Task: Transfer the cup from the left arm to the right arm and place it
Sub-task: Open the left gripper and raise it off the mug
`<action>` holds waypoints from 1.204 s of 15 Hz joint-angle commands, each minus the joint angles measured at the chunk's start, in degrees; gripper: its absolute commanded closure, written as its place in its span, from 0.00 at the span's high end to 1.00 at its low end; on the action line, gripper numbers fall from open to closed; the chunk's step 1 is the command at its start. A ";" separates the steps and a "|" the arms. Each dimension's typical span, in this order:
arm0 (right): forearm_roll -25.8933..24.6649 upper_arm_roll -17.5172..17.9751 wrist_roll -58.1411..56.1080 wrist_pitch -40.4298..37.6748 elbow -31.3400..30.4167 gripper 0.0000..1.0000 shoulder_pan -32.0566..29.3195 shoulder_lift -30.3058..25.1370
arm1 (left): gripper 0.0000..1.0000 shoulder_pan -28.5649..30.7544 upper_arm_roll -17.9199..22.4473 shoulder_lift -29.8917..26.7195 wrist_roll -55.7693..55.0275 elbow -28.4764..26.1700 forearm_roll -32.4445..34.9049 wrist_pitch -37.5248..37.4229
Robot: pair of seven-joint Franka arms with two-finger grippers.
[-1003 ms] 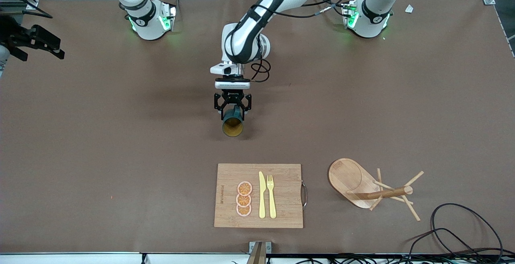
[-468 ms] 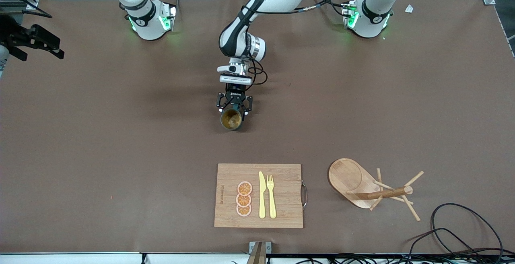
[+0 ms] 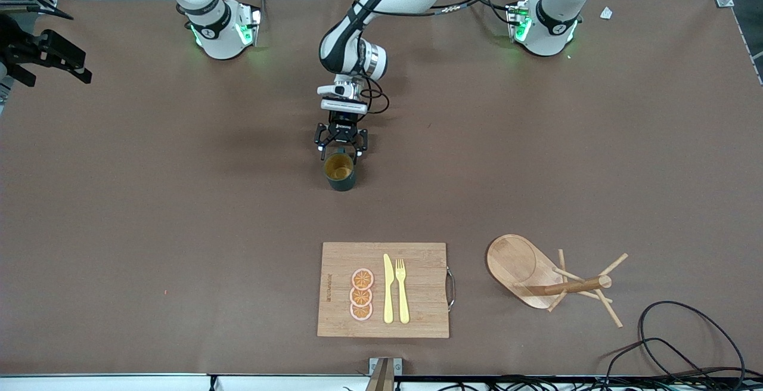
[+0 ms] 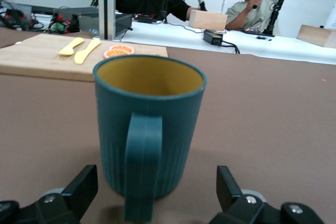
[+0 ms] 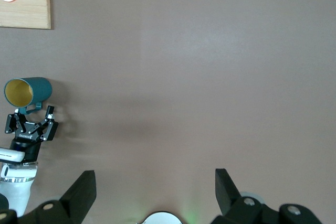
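Note:
The dark teal cup [image 3: 340, 175] stands upright on the brown table near its middle, tan-yellow inside showing. My left gripper [image 3: 341, 151] is low at the cup, on the side toward the robot bases, and is open. In the left wrist view the cup [image 4: 149, 129] fills the middle with its handle [image 4: 142, 166] turned toward my gripper [image 4: 155, 188]; the fingers [image 4: 84, 187] stand wide on either side and touch nothing. My right gripper [image 3: 71, 68] waits, open and empty, at the right arm's end of the table. The right wrist view [image 5: 155, 190] shows the cup [image 5: 29, 90] far off.
A wooden cutting board [image 3: 384, 289] with orange slices [image 3: 361, 294], a yellow knife and a fork lies nearer the front camera than the cup. A wooden mug rack [image 3: 551, 278] lies on its side toward the left arm's end. Black cables [image 3: 685, 343] lie at that corner.
The left gripper brought the tilted cup down and toward the bases, set it upright on the table, and opened. The right arm has barely moved.

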 commanded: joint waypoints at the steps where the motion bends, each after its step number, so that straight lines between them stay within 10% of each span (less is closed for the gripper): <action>1: -0.62 -0.37 0.02 0.16 0.02 1.00 0.66 0.50 | 0.99 -0.18 -3.13 -1.59 0.67 -0.01 -4.68 -3.49; 12: -0.36 -0.45 -0.25 3.23 0.02 1.00 0.13 6.73 | 0.98 2.62 -6.66 -21.53 33.58 -0.10 -54.22 -9.92; 18: -0.19 -0.37 0.45 8.25 -0.33 1.00 1.44 11.31 | 0.99 12.54 -6.66 -28.49 53.98 0.86 -68.31 -15.01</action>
